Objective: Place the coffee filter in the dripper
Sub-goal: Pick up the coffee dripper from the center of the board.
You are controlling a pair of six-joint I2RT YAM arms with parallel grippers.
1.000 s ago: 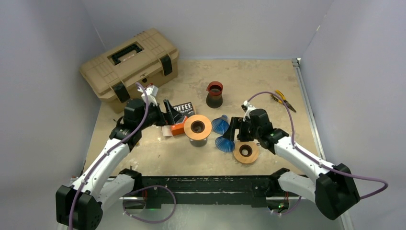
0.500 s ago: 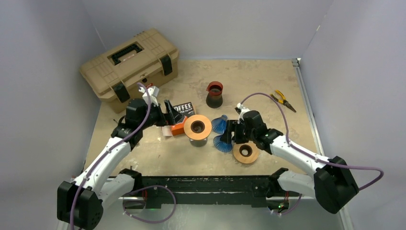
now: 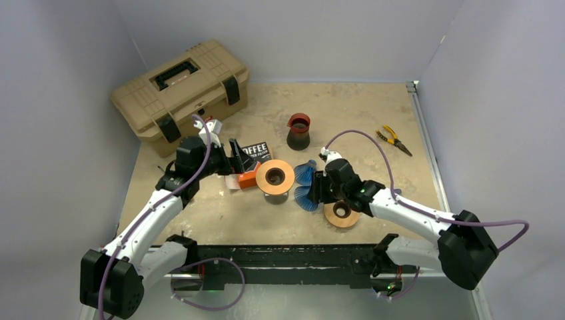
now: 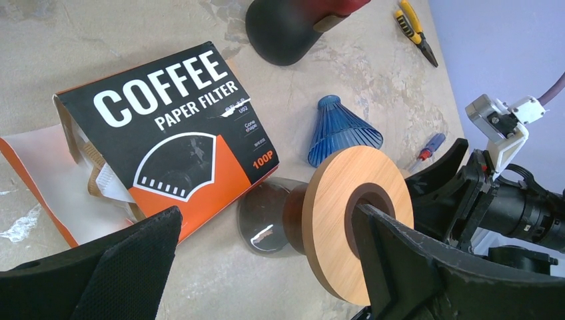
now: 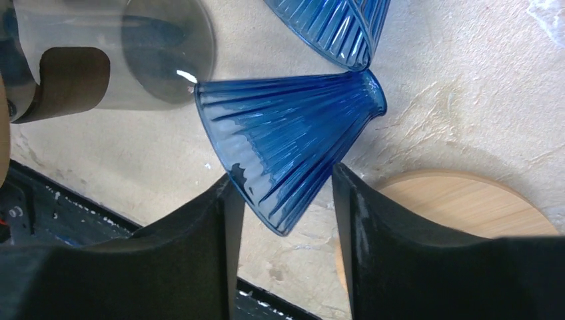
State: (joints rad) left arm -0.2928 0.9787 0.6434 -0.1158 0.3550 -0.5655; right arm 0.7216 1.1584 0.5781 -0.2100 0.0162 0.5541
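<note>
The coffee paper filter box (image 3: 255,152) lies open on the table, with brown and white filters showing at its open end in the left wrist view (image 4: 173,140). My left gripper (image 3: 234,155) is open and empty just beside the box (image 4: 266,267). A blue ribbed cone dripper (image 3: 305,197) lies on its side. My right gripper (image 3: 318,189) is open, with its jaws on either side of the dripper's wide rim (image 5: 286,143), gripper (image 5: 283,220). A second blue dripper (image 3: 307,174) lies just behind it (image 5: 333,27).
A wooden ring stand with a glass base (image 3: 275,177) stands between the box and the drippers. A second wooden ring (image 3: 342,213) lies under my right wrist. A dark carafe (image 3: 298,131), a tan toolbox (image 3: 180,87) and pliers (image 3: 394,139) sit further back.
My right gripper has moved left onto the near blue dripper, which has shifted slightly left. My left arm has barely moved.
</note>
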